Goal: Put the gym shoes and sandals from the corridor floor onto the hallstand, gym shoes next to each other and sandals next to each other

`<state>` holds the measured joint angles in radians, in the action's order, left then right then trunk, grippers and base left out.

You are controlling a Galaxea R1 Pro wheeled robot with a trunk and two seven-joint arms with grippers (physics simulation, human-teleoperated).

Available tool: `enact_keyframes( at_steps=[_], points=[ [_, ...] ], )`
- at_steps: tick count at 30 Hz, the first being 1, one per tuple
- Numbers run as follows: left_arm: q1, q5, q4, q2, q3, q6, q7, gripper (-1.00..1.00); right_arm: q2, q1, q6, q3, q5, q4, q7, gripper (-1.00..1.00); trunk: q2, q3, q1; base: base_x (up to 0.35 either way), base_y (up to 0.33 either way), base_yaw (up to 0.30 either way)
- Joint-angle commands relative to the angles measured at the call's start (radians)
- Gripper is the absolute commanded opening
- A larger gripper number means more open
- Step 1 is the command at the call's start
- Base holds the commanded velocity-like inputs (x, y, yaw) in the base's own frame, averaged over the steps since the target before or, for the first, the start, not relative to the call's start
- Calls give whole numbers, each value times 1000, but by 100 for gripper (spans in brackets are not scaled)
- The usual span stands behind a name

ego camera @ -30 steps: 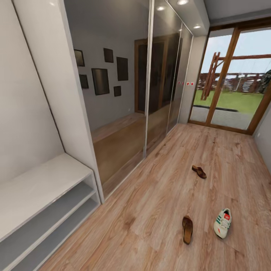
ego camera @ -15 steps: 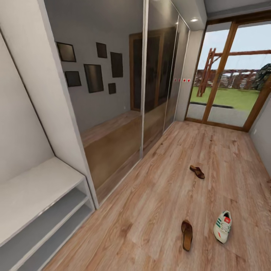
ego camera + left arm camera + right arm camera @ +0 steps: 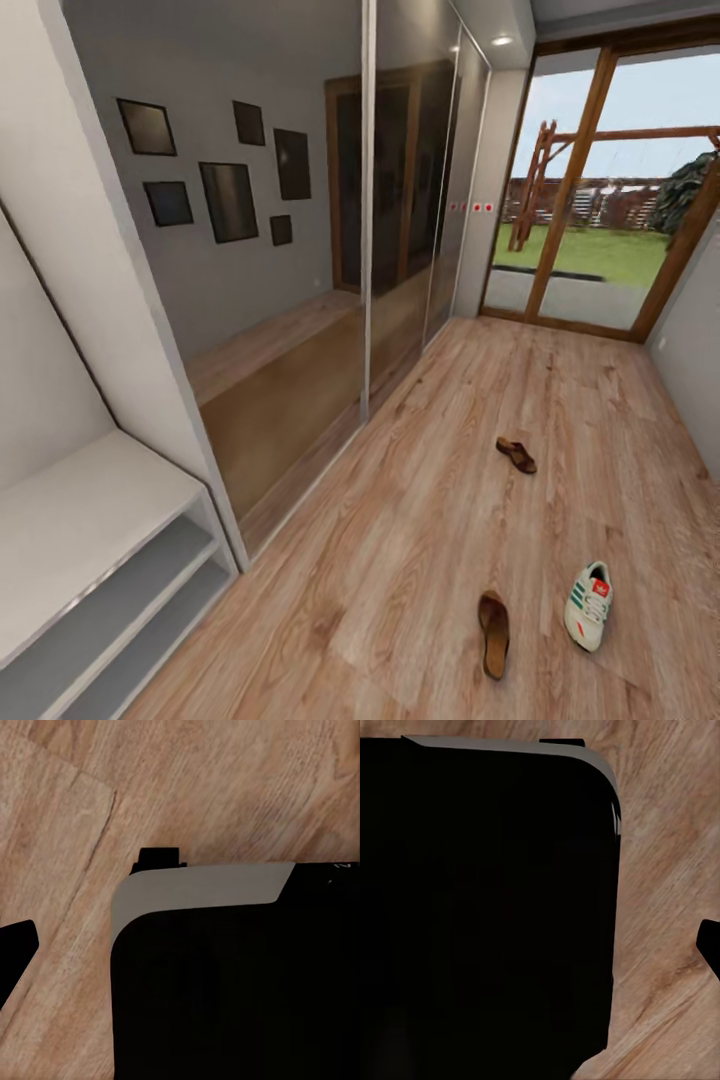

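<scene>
Brown sandals (image 3: 493,633) (image 3: 516,454), white gym shoe (image 3: 589,605) on floor; hallstand (image 3: 90,520) bare; gripper states unclear

no legible text, red tongue label on gym shoe (image 3: 589,605) too blurred to read

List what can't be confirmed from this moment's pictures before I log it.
- Second gym shoe: the head view has one gym shoe and two sandals on the floor.
- Hallstand: cut off by the head view's left and bottom edges; its full length is unseen.
- Jaws of both arms: in each wrist view a dark body blocks the frame, so open or shut cannot be told.
</scene>
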<state>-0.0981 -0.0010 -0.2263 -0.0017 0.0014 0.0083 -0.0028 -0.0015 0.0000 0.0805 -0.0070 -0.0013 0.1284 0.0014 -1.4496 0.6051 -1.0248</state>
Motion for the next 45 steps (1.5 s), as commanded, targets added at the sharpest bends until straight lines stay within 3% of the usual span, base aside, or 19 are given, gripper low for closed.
enact_keyframes(
  at_steps=[1,45],
  points=[
    [0,0,-1,0,0,1,0,100,0,0,2,-1,0,0,0,100,0,2,0,161,1,-115],
    [0,-1,-1,0,0,1,0,100,0,0,2,-1,0,0,0,100,0,66,0,247,-7,-145]
  ],
)
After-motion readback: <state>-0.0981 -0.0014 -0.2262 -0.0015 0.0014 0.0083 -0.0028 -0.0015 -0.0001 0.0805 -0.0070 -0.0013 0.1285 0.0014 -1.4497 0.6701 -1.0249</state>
